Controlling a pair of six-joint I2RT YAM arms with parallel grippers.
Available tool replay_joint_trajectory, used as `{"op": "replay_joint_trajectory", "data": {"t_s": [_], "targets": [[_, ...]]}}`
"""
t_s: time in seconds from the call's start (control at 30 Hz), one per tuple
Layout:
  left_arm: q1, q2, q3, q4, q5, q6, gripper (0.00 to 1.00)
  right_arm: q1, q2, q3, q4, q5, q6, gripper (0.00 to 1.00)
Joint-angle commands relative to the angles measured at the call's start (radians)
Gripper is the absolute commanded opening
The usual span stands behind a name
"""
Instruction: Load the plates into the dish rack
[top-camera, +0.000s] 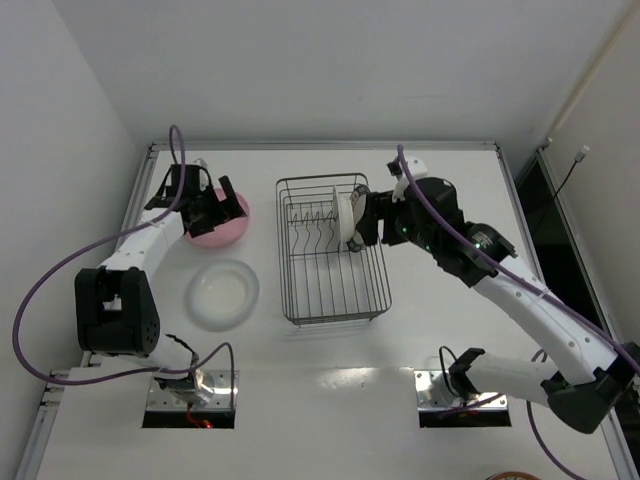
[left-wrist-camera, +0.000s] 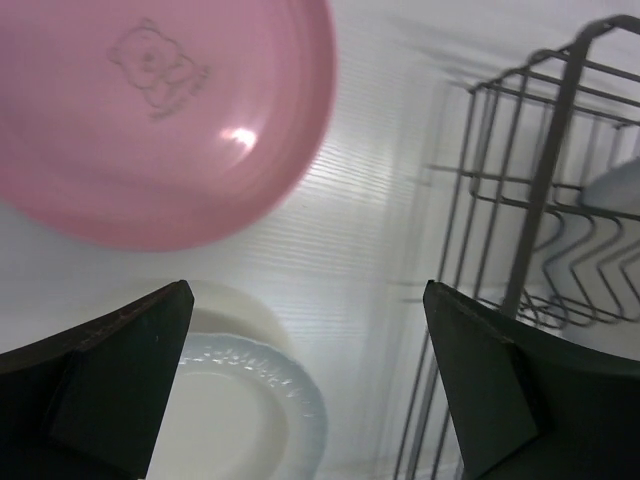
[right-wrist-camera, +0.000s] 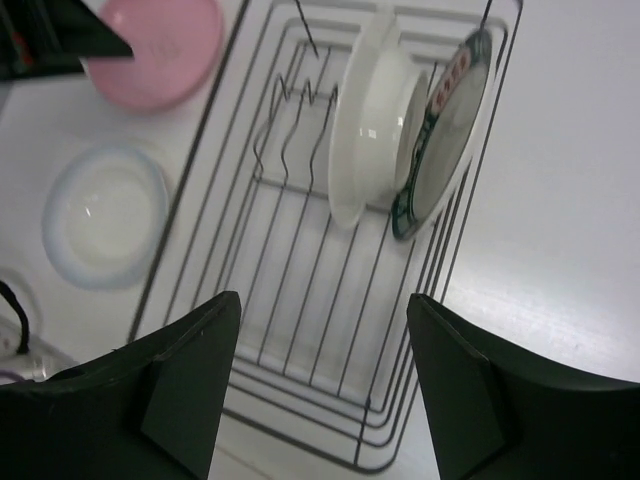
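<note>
Pink plate (top-camera: 226, 233) seemingly under left gripper (top-camera: 220, 212)

Glossy pink plastic plate (left-wrist-camera: 150, 150), thin silver metal wire rack (left-wrist-camera: 547, 170), smooth matt table (top-camera: 330, 400)

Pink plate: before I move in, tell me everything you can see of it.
The round shallow pink plate looks like glossy plastic, with a faint bear outline at its centre and a light glint beside it. It lies flat on the white table, left of the silver wire dish rack and beyond the translucent white plate, apart from both. The open left gripper hovers above it. Nothing grips it, and only the table visibly touches it.
</note>
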Motion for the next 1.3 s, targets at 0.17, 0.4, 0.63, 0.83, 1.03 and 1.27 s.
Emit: {"op": "replay_joint_trajectory", "data": {"t_s": [0.17, 0.4, 0.63, 0.83, 1.03, 1.27], "targets": [[-0.233, 0.043, 0.274, -0.350, -0.334, 0.038, 1.00, 0.004, -0.179, -0.230, 0.067, -0.138, -0.005, 0.65], [-0.472, 0.043, 0.189, -0.568, -0.599, -0.088, 1.00, 0.004, -0.302, -0.283, 0.041, -0.101, -0.007, 0.65], [-0.601, 0.033, 0.132, -0.631, -0.668, -0.180, 1.00, 0.004, -0.337, -0.283, 0.007, -0.101, -0.027, 0.65], [-0.615, 0.043, 0.040, -0.595, -0.617, -0.202, 1.00, 0.004, -0.357, -0.301, 0.016, -0.110, -0.016, 0.65], [-0.569, 0.043, -0.058, -0.475, -0.460, -0.180, 1.00, 0.004, -0.376, -0.301, -0.002, -0.119, -0.016, 0.65], [-0.538, 0.082, -0.101, -0.400, -0.372, -0.150, 1.00, 0.004, -0.376, -0.278, -0.011, -0.110, -0.016, 0.67]]}}
